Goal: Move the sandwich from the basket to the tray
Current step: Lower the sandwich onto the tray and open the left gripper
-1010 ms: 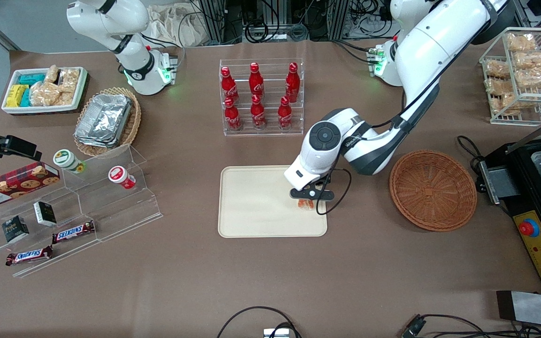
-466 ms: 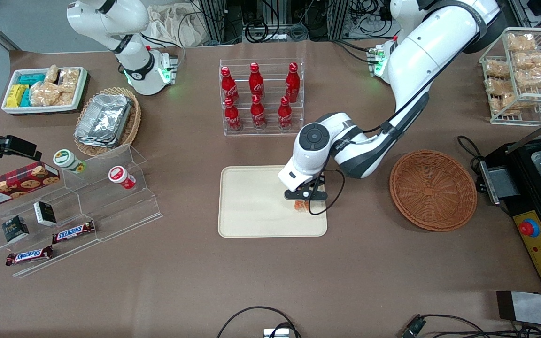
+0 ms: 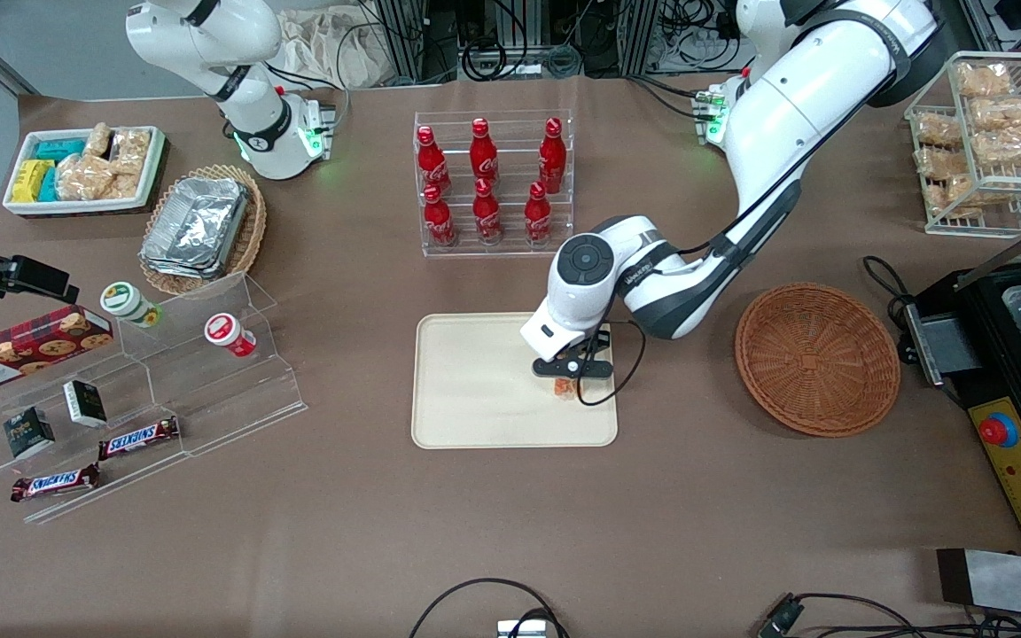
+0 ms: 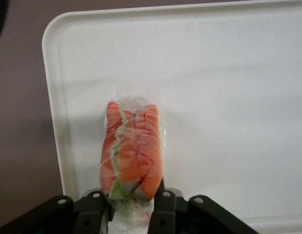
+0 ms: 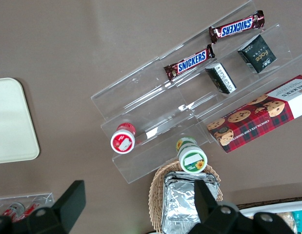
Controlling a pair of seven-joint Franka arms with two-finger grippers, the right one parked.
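Observation:
My left gripper (image 3: pixel 568 377) hangs low over the cream tray (image 3: pixel 475 390), near the tray's end that faces the basket, and is shut on the wrapped sandwich (image 3: pixel 566 386). The wrist view shows the sandwich (image 4: pixel 132 146) with orange and green filling, pinched between the two black fingers (image 4: pixel 163 204) at its narrow end, just above the tray (image 4: pixel 229 97) surface near a rounded corner. The round reddish-brown wicker basket (image 3: pixel 816 357) sits beside the tray toward the working arm's end and holds nothing.
An acrylic rack of red cola bottles (image 3: pixel 488 182) stands farther from the front camera than the tray. An acrylic stepped shelf with snack bars and cups (image 3: pixel 147 381) lies toward the parked arm's end. A black machine (image 3: pixel 1007 372) stands next to the basket.
The left arm has carried the sandwich a little farther in over the tray, away from the basket. The gripper stays shut on it.

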